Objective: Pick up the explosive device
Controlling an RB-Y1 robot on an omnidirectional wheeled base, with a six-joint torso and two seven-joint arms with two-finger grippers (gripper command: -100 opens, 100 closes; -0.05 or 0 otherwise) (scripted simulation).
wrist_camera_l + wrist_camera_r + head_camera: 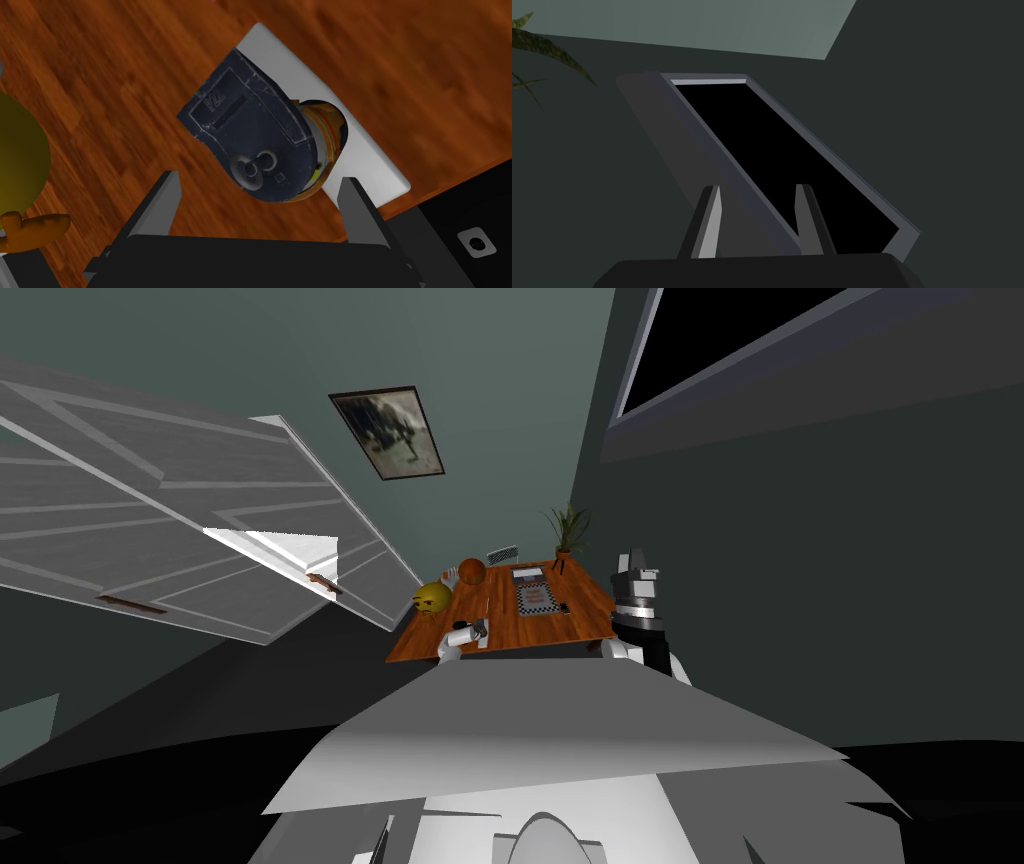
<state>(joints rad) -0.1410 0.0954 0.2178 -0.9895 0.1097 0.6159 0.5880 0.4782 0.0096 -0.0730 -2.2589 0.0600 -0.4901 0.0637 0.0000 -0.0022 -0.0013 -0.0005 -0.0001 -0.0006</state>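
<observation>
The explosive device [250, 125] is a dark blue-black, grenade-like thing marked "P22", with a ring pin and an orange body under its cap. It lies on a flat white slab [370, 160] near the front edge of a wooden table [545, 633]. My left gripper [260, 176] hovers right over it, open, one finger on each side of the device's pin end, neither touching it. In the head view the left gripper [470, 633] is at the table's front left. My right gripper [633, 563] is raised beside the table's right edge; its fingers [712, 220] stand apart around nothing.
A yellow ball with a face [432, 598] sits close to the left of my left hand. An orange ball [471, 572], a grey keyboard [502, 554], a checkered board [535, 596] and a potted plant [567, 533] lie farther back. A white door [200, 538] stands open at the left.
</observation>
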